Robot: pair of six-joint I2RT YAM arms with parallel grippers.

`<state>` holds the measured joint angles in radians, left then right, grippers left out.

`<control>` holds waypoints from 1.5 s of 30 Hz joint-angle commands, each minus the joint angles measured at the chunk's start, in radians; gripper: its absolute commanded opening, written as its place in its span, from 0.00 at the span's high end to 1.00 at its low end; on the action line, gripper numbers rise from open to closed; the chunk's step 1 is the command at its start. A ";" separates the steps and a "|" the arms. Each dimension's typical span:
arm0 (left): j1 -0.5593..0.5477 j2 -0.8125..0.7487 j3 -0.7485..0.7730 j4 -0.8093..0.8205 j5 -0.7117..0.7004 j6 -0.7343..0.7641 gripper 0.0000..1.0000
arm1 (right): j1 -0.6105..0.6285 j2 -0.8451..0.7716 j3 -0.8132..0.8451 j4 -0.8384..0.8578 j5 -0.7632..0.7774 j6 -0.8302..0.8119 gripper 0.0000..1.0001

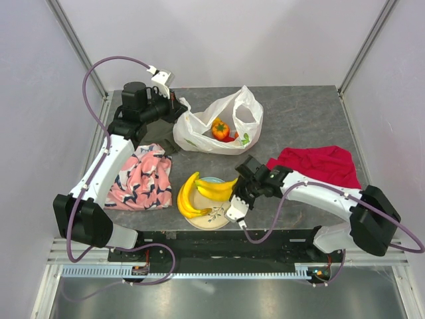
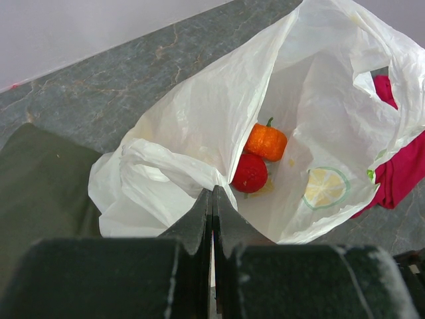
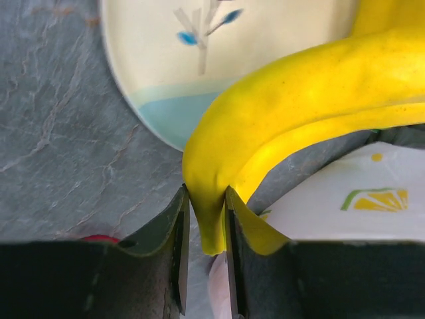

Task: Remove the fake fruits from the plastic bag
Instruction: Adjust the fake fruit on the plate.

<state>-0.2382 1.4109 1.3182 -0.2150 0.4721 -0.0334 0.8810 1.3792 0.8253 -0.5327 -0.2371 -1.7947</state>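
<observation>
The white plastic bag (image 1: 199,129) lies open at the back of the table. Inside it show a ribbed orange fruit (image 2: 265,141) and a red fruit (image 2: 250,173); both also show in the top view (image 1: 220,128). My left gripper (image 2: 212,194) is shut on the bag's left rim (image 2: 192,174) and holds it up. My right gripper (image 3: 206,199) is shut on the stem end of a yellow banana (image 3: 299,100), which hangs over the cream-and-blue plate (image 3: 166,60). More bananas (image 1: 188,199) lie on the plate (image 1: 211,218).
A pink patterned cloth (image 1: 141,177) lies at the left front. A red cloth (image 1: 319,164) lies right of the bag, behind my right arm. Frame posts stand at the back corners.
</observation>
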 commanded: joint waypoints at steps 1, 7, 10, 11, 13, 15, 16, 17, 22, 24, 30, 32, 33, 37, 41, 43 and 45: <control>-0.001 -0.004 0.024 0.023 0.005 0.013 0.98 | -0.010 -0.036 0.202 -0.202 -0.168 0.321 0.84; -0.001 0.020 0.056 0.012 0.023 -0.014 0.98 | -0.069 0.088 0.409 -0.329 -0.419 0.786 0.86; -0.001 0.040 0.068 0.011 0.028 -0.022 0.98 | -0.106 0.145 0.417 -0.299 -0.534 1.019 0.86; -0.001 0.045 0.072 0.011 0.030 -0.025 0.99 | -0.122 0.156 0.408 -0.274 -0.559 1.093 0.86; -0.001 0.059 0.081 0.014 0.031 -0.033 0.98 | -0.163 0.181 0.384 -0.256 -0.611 1.135 0.86; -0.003 0.068 0.085 0.020 0.031 -0.036 0.98 | -0.183 0.192 0.376 -0.245 -0.668 1.155 0.86; -0.003 0.075 0.088 0.022 0.031 -0.037 0.98 | -0.186 0.202 0.368 -0.242 -0.689 1.158 0.86; -0.003 0.080 0.090 0.023 0.031 -0.037 0.98 | -0.186 0.208 0.362 -0.205 -0.699 1.179 0.86; -0.003 0.089 0.093 0.022 0.033 -0.039 0.98 | -0.189 0.319 0.338 -0.046 -0.737 1.428 0.85; -0.003 0.088 0.092 0.022 0.037 -0.043 0.98 | -0.188 0.363 0.337 0.058 -0.739 1.515 0.85; -0.003 0.086 0.082 0.022 0.040 -0.049 0.98 | -0.186 0.483 0.397 0.174 -0.732 1.690 0.86; -0.003 0.091 0.082 0.022 0.043 -0.049 0.98 | -0.188 0.506 0.417 0.175 -0.740 1.724 0.86; -0.003 0.094 0.082 0.023 0.043 -0.054 0.98 | -0.186 0.524 0.425 0.177 -0.742 1.739 0.85; -0.003 0.100 0.085 0.022 0.049 -0.062 0.98 | -0.179 0.544 0.420 0.186 -0.774 1.782 0.85; -0.003 0.106 0.095 0.022 0.053 -0.074 0.98 | -0.162 0.540 0.402 0.185 -0.791 1.795 0.85; -0.003 0.114 0.098 0.023 0.057 -0.074 0.98 | -0.143 0.535 0.399 0.185 -0.801 1.795 0.85; -0.003 0.118 0.102 0.023 0.059 -0.076 0.98 | -0.131 0.528 0.408 0.185 -0.798 1.795 0.85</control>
<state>-0.2382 1.5173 1.3758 -0.2142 0.5083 -0.0761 0.7155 1.9160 1.2198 -0.3592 -0.9836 -0.0292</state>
